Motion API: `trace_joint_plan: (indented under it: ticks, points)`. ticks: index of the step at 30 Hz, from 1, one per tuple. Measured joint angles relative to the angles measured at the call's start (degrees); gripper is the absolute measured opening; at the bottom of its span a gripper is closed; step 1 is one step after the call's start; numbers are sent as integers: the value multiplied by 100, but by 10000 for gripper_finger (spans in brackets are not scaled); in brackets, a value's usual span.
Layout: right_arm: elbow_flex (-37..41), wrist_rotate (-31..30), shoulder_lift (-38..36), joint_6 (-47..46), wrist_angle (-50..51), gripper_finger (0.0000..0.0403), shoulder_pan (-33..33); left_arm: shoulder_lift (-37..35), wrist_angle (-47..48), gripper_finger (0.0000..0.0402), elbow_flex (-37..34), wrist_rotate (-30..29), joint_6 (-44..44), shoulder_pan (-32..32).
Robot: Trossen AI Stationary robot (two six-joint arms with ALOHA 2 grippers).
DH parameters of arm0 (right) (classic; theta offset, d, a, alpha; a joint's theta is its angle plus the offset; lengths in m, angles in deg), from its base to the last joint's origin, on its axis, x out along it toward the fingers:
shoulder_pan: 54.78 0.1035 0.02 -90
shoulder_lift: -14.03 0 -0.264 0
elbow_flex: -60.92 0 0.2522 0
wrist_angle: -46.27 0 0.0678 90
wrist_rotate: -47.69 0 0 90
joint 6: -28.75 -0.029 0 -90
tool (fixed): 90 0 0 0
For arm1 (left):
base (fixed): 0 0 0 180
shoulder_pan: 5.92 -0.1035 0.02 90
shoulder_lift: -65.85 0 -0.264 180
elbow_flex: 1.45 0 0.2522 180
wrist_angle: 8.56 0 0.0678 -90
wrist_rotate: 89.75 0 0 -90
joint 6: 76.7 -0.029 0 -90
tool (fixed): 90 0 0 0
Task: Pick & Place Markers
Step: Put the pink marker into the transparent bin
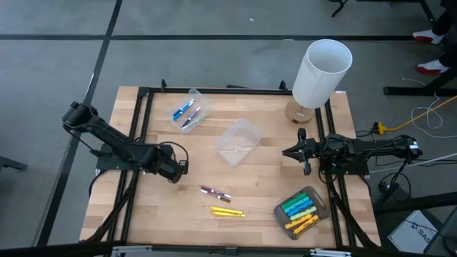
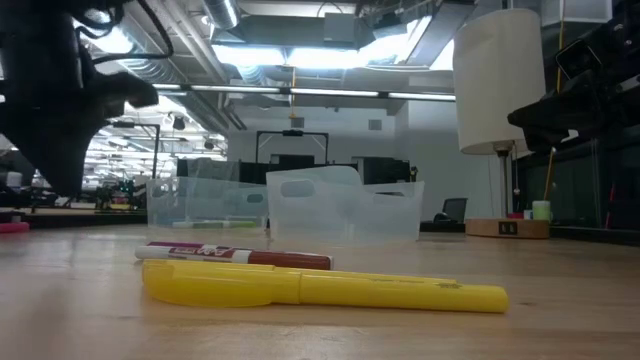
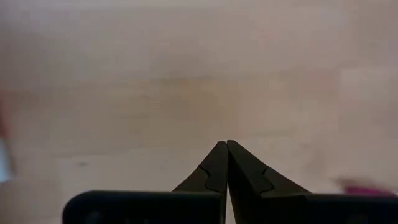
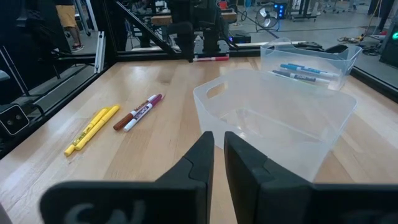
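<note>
Three tubs: far tub (image 1: 190, 112) has blue-capped markers (image 1: 183, 111); middle tub (image 1: 238, 140) bare; near-right tub (image 1: 300, 212) holds green, blue, yellow markers (image 1: 298, 211).
Loose: maroon markers (image 1: 215, 191) and yellow markers (image 1: 227, 211) on table (image 1: 257, 221), apart from both grippers.
Left gripper (image 3: 226, 147): clenched, holding nothing.
Right gripper (image 4: 218, 144): slightly parted, holding nothing, beside middle tub.

We see a light wooden table (image 1: 164, 214) edged by a black frame. On it rest three tubs: one (image 1: 190, 111) near the far left holding blue-capped markers (image 1: 183, 109), an empty one (image 1: 238, 140) at centre, and one (image 1: 300, 211) at the near right filled with green, blue and yellow markers (image 1: 298, 208). Lying directly on the wood are two maroon markers (image 1: 215, 192) and, just nearer, two yellow markers (image 1: 228, 212). A white lamp (image 1: 321, 71) stands at the far right corner.
</note>
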Motion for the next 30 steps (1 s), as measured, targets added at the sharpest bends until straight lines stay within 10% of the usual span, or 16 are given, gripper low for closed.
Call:
trace_joint_plan:
  ticks: [16, 30]
  points:
    - [0, 0, 0, 0, -1, 40, -1, 696, 2839, 1, 991, 476, -2436, -1176]
    - [-1, 0, 0, 0, -1, 40, -1, 1271, 3342, 1, 970, -386, -3553, -2129]
